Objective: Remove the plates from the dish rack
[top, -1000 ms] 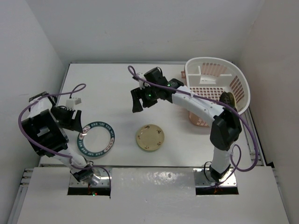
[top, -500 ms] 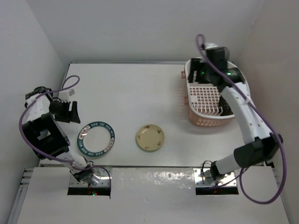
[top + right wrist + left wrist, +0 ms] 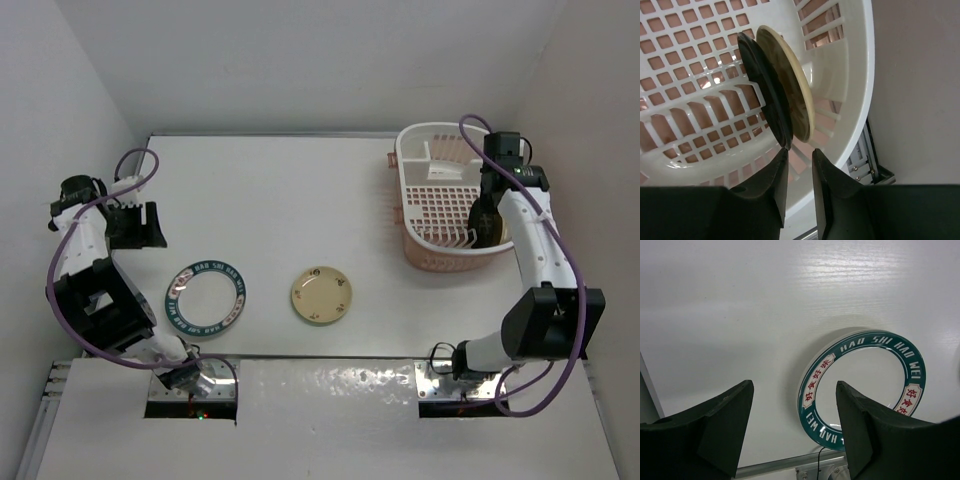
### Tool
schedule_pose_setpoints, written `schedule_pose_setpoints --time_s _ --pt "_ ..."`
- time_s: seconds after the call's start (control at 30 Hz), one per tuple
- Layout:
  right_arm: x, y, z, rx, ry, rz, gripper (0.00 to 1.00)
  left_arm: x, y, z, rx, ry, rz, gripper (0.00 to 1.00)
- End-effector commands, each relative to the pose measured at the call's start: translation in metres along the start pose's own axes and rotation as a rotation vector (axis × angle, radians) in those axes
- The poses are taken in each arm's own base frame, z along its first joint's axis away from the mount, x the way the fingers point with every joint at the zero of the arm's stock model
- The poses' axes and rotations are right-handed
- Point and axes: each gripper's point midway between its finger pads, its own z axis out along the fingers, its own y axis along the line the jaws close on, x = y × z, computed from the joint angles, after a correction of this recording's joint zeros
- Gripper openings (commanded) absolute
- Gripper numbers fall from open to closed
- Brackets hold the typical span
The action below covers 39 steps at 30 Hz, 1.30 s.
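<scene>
Right gripper [image 3: 800, 152] hovers at dish rack [image 3: 857, 75], fingers [image 3: 777, 175] narrowly parted, empty, beside rims of two plates upright against rack wall: dark plate [image 3: 762, 80], tan plate [image 3: 790, 95]. Likely stiff, slick, breakable; pinch exposed rim. (Left gripper [image 3: 794, 385] gapes, well left of rack, above teal-lettered plate [image 3: 860, 340].)

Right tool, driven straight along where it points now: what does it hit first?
Probably the dark plate or the cream-rimmed plate beside it, both standing on edge in the dish rack. The right tool points at their lower rims, just ahead. Which rim comes first is unclear.
</scene>
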Motion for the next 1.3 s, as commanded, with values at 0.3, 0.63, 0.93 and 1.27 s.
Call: schedule_pose_setpoints --time_s 0.3,0.63,0.93,1.27 --pt "-0.002 0.013 0.030 0.000 -0.009 -0.084 0.29 -0.010 -0.002 -0.002 -0.007 -0.033 0.014 0.64" --pt "0.002 0.017 0.054 0.032 0.005 -0.125 0.27 -0.011 -0.001 -0.003 -0.011 -0.032 0.006 0.64" --pt "0.010 0.016 0.066 0.061 0.035 -0.167 0.23 -0.008 -0.002 -0.005 -0.016 -0.024 0.011 0.65" --pt "0.010 0.014 0.065 0.067 0.011 -0.188 0.07 -0.010 -0.002 -0.007 -0.018 -0.030 0.015 0.64"
